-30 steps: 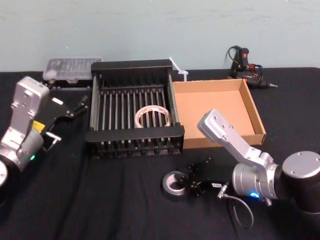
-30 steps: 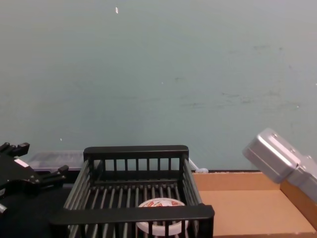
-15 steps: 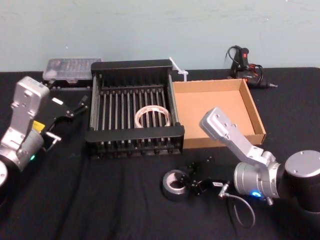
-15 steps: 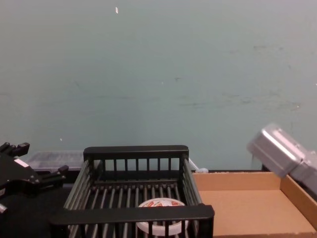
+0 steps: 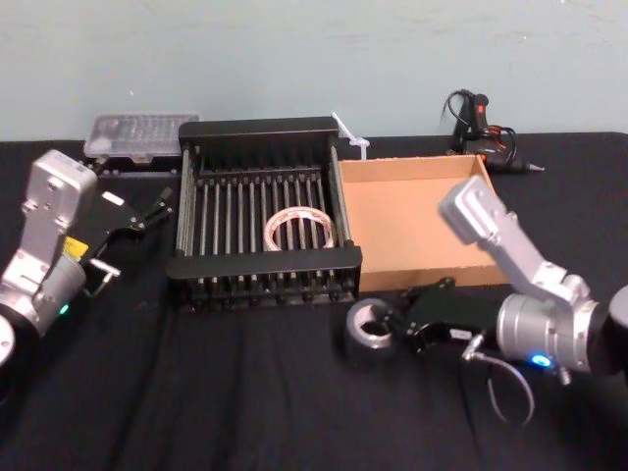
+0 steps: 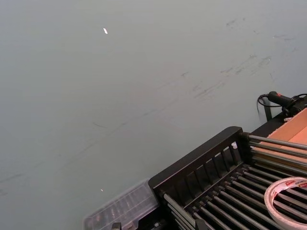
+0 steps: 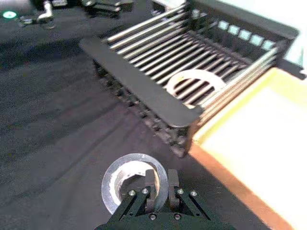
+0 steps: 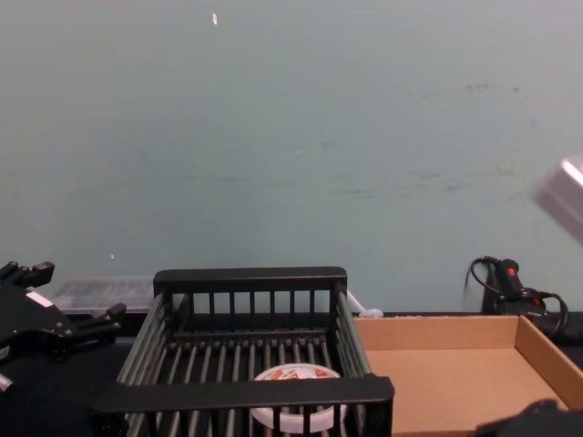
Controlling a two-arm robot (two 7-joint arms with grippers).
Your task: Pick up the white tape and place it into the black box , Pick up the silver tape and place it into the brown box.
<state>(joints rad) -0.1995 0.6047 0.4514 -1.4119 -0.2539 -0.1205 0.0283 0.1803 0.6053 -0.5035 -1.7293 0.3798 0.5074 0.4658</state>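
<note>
right gripper (image 7: pixel 159 186) pinches the wall of the silver tape (image 7: pixel 113 178), one finger inside the hollow, just before the brown box (image 5: pixel 412 224). white tape (image 8: pixel 293 374) lies flat in the black box (image 5: pixel 263 263). left gripper (image 5: pixel 137 221) sits left of the black box, fingers spread.

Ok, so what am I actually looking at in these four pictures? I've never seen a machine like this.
It is a robot with two arms, each ending in a gripper, which is a two-fingered clamp. One picture looks down from its head, one looks forward from its chest, and one comes from a camera on each wrist. On the black table stands a black slatted box with a white tape lying inside, and a brown cardboard box right beside it. The right gripper is shut on the wall of the silver tape, in front of the boxes. The left gripper is open and idle, left of the black box. A clear plastic case and a corded tool lie at the back.
</note>
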